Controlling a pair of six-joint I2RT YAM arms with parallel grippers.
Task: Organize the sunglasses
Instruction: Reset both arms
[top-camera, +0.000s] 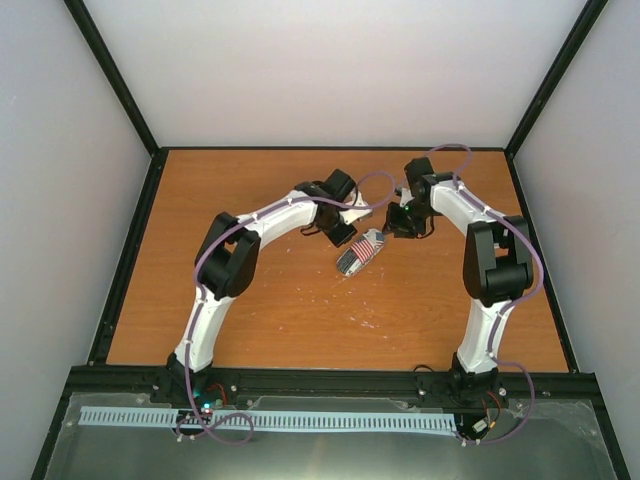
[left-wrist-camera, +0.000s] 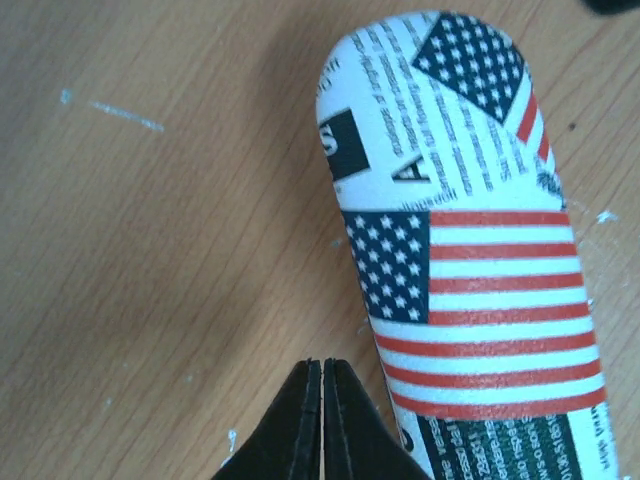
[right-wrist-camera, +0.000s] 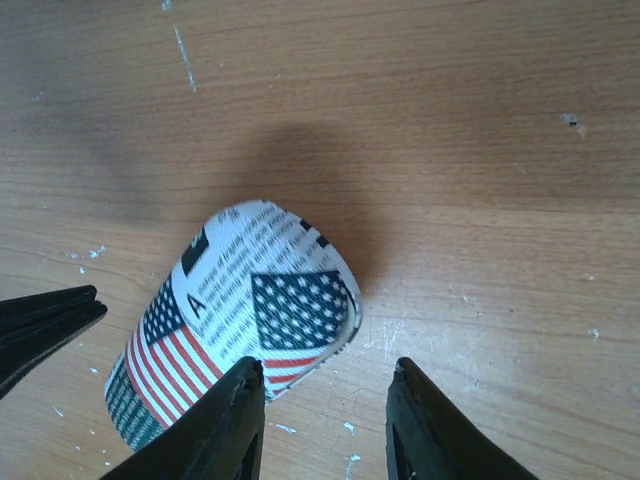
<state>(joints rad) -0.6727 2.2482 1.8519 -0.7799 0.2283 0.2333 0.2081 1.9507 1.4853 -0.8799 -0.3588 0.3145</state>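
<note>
Mid-table, closed case (top-camera: 360, 254), flat on the table (top-camera: 300, 320). No sunglasses visible in any view; probably shut inside the case, but cannot confirm. Just beyond, left gripper (left-wrist-camera: 322, 400), fingers pressed together on nothing, tip just beside the case's long side. Farther, right gripper (right-wrist-camera: 325, 375), fingers apart and empty, at the case's rounded end. Looks like the closing step, nearly done. Next: confirm the lid is seated, then back both arms off without nudging the case.

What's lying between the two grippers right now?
The flag-patterned case lies between the left gripper and the right gripper, nothing else; the top external view shows this best.
</note>
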